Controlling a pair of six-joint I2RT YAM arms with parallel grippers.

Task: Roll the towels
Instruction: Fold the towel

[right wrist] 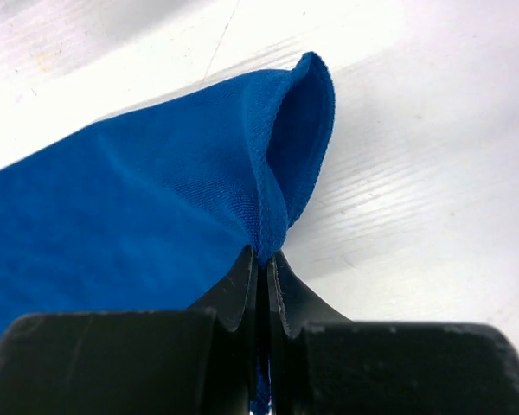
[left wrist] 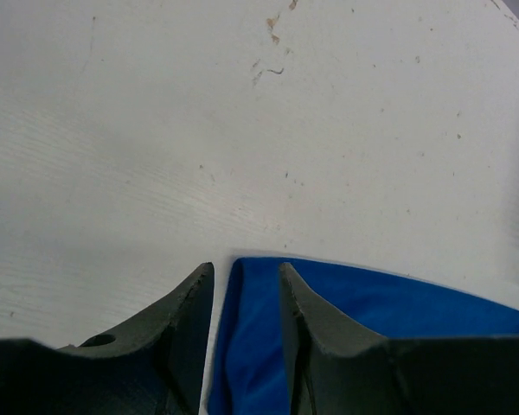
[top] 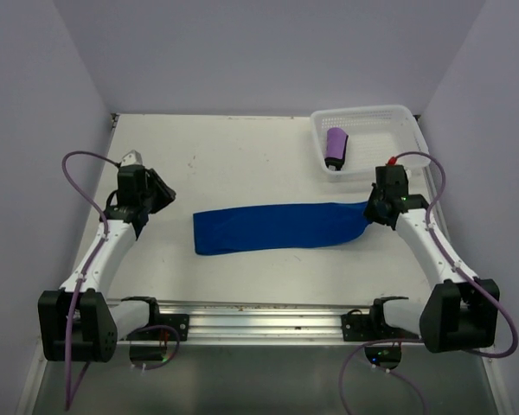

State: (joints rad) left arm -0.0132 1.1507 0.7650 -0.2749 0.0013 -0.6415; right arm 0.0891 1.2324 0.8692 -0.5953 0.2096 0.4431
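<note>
The right pincer is clenched on one end of the blue towel, which stretches flat from it toward the left pincer. That pincer is released and empty at the towel's other end. Beyond the right pincer, the purple towel lies rolled in the white basket.

You're seeing the left arm wearing white shells between black joints, and the right arm is matching it. Purple cables are looping from each wrist toward blocky black base housings. A red connector tip is showing at the right wrist, and the fingers are appearing dark grey, tapered, matte.
</note>
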